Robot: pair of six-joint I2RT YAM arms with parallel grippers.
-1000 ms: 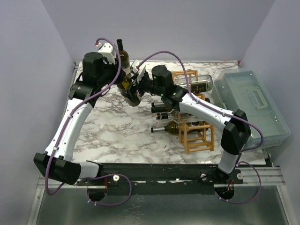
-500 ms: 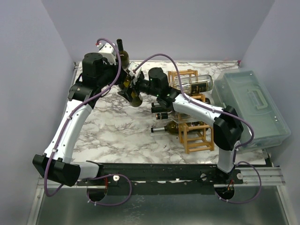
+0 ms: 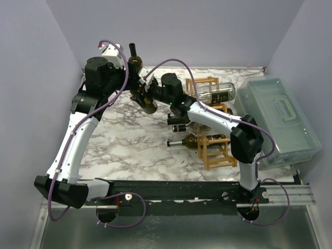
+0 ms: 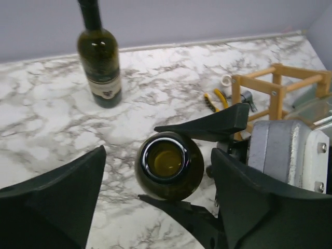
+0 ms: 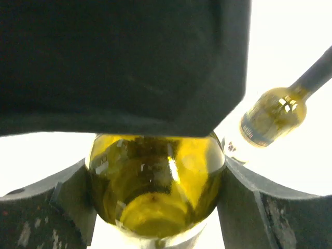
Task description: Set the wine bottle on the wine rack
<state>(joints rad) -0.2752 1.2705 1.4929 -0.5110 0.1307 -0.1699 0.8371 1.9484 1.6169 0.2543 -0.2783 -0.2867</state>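
Pale walls [image 3: 41,78] close three sides of the marble bench [image 3: 124,145], whose open stretch lies left and front. At rear centre the left claw [image 4: 158,161] stands released around the airborne wine bottle [image 4: 168,166]; the right claw [image 5: 155,202] is grasping it. Rightward stands the wine rack [image 3: 218,155], then a plastic box [image 3: 280,119] at the edge.

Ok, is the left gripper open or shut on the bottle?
Open: the left gripper has both fingers clear of the wine bottle, which the right gripper holds between its jaws.
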